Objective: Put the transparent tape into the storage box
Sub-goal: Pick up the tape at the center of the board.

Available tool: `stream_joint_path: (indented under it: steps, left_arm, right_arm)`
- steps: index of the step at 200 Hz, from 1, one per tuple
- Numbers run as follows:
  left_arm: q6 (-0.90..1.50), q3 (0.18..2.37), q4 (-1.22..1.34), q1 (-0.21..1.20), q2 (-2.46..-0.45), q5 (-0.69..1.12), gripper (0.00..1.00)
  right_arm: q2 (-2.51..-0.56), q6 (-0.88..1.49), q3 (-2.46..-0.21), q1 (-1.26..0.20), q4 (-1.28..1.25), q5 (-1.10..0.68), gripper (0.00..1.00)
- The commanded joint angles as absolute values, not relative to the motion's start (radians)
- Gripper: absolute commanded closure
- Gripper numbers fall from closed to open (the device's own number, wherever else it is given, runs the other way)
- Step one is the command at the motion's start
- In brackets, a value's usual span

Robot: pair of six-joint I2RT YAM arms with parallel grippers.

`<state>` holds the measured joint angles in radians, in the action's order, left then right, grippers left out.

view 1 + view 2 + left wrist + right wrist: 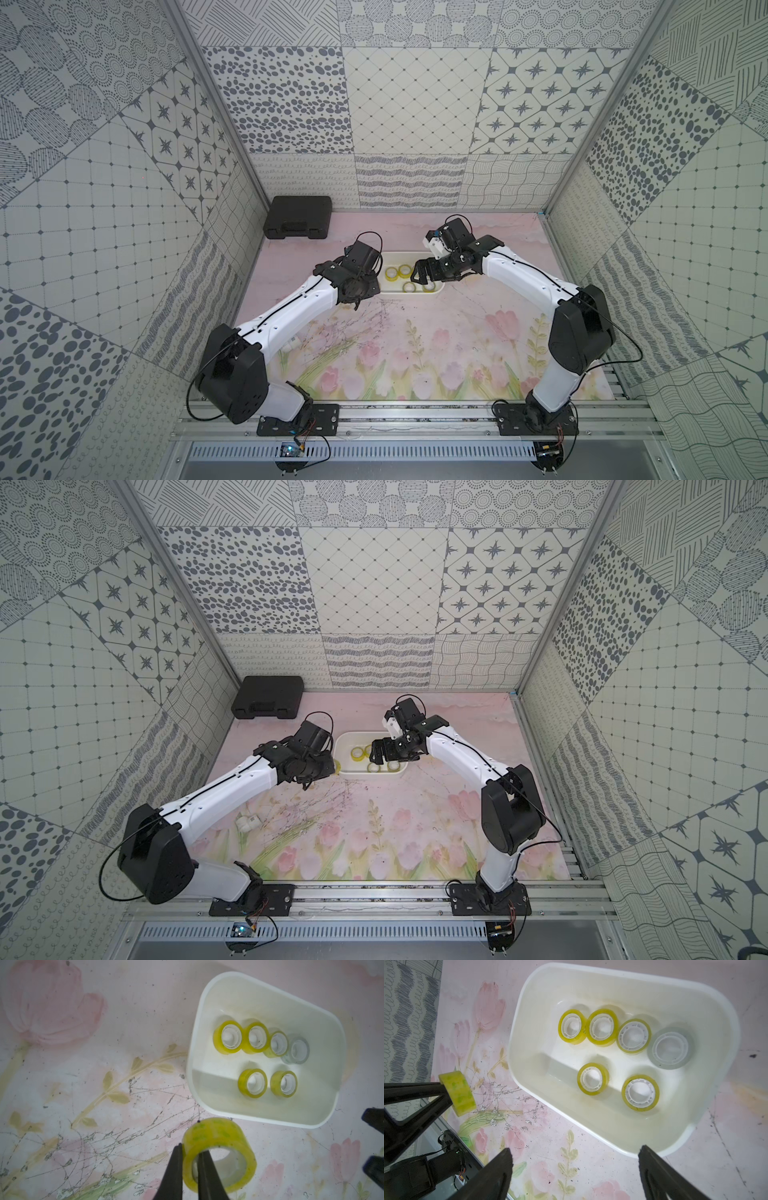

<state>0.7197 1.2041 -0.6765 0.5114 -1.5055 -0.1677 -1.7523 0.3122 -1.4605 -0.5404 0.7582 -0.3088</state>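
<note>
While gripping transparent tape (219,1153) by wall with left end effector (190,1150), one finger (207,1178) through core (left wrist view), lift over storage box (249,997) lip before letting go; just outside box now. Core axis along fingers, tilted, not upright. Right wrist: right end effector (575,1149) spread wide, empty; six rolls (593,1079) flat inside box. Top views: box between both end effectors; mind clearance.

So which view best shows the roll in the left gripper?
Left wrist: the held tape roll fills the foreground, left gripper pinching its wall. Right wrist shows only its outer side; in a top view just a yellow sliver shows.
</note>
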Motion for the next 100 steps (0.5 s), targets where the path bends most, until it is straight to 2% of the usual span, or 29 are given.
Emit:
stream_joint_path:
  steps: [1, 49, 100]
  left_arm:
    - [0.541, 1.337, -0.744, 0.505, -1.636, -0.147, 1.0]
    - [0.461, 1.475, -0.743, 0.498, -1.834, -0.096, 1.0]
    - [0.427, 1.528, -0.772, 0.491, -1.931, -0.078, 1.0]
  right_arm:
    - [-1.744, 0.33, -1.494, -0.516, 0.745, -0.288, 0.03]
    - [-1.793, 0.337, -1.523, -0.456, 0.748, -0.29, 0.03]
    - [-1.854, 0.311, -1.556, -0.417, 0.756, -0.281, 0.03]
